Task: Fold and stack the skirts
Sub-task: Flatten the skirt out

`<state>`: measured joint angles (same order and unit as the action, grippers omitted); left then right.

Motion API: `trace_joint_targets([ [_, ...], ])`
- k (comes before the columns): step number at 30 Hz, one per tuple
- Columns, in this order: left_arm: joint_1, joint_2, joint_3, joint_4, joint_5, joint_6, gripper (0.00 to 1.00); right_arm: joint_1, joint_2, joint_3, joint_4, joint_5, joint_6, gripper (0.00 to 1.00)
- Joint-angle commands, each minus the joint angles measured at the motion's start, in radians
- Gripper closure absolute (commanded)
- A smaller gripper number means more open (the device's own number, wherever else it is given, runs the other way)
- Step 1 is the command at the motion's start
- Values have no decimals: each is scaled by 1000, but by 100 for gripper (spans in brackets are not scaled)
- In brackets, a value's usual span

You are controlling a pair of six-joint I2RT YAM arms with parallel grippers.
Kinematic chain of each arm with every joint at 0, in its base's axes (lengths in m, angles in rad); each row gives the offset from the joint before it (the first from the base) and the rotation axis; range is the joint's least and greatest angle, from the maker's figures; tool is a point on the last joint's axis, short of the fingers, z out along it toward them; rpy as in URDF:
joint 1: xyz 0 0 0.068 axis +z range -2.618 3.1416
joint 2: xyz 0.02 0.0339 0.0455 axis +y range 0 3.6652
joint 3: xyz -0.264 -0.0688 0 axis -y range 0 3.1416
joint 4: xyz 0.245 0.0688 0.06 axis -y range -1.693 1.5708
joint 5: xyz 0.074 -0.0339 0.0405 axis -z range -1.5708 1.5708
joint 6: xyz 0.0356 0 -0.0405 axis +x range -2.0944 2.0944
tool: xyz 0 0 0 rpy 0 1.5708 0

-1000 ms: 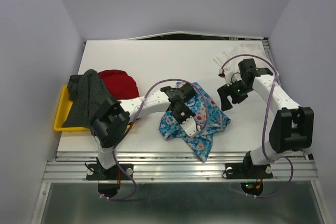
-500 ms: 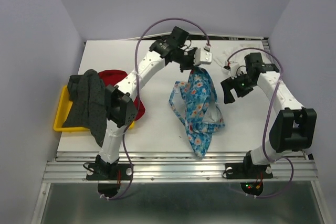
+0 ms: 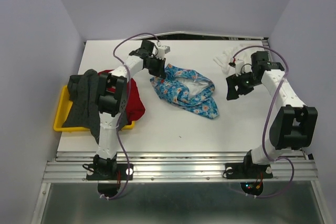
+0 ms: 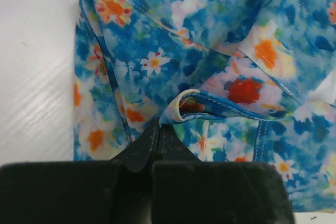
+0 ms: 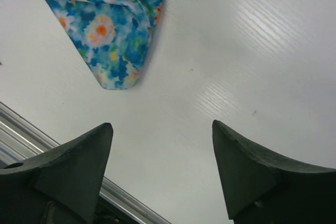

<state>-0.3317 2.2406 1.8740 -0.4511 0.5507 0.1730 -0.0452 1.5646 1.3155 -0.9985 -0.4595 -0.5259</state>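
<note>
The blue flower-print skirt lies crumpled across the middle of the table. My left gripper is at its left end, shut on a fold of the hem. The red skirt lies left of it, partly under my left arm. The dark grey skirt drapes over the yellow tray. The thin white skirt is bunched at the back right. My right gripper hovers open over bare table, right of the blue skirt, whose corner shows ahead of its empty fingers.
The yellow tray sits at the table's left edge under the grey skirt. A metal rail runs along the near edge. Purple walls close in on both sides.
My left arm has swung from the front middle up and over to the back left, dragging the blue skirt with it. The skirt now stretches sideways. My right gripper has barely moved.
</note>
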Motion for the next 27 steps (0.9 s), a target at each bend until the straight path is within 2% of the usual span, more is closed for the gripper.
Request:
trace_joint_targets([
  [1, -6, -12, -58, 87, 0, -147, 100, -1, 14, -27, 27, -122, 42, 26],
  [2, -6, -10, -67, 94, 5, -151, 100, -1, 15, -42, 58, -134, 70, 35],
  [5, -6, 2, -72, 92, 8, -148, 100, -1, 21, -103, 240, -120, 211, 41],
  [6, -6, 2, -72, 91, 6, -141, 100, -1, 43, -110, 323, -120, 251, 41],
  [9, -6, 1, -73, 89, 8, -130, 100, -1, 127, -102, 429, -140, 421, 41],
  [13, -6, -13, -73, 94, 14, -115, 100, 11, 213, -97, 535, -197, 515, 41],
  [22, -6, -33, -75, 106, 15, -92, 100, 85, 313, -136, 756, -214, 619, 37],
  [25, -6, -44, -73, 97, 8, -83, 100, 113, 347, -124, 785, -214, 615, 41],
  [27, -6, -53, -75, 94, 0, -72, 100, 134, 365, -110, 785, -162, 600, 49],
])
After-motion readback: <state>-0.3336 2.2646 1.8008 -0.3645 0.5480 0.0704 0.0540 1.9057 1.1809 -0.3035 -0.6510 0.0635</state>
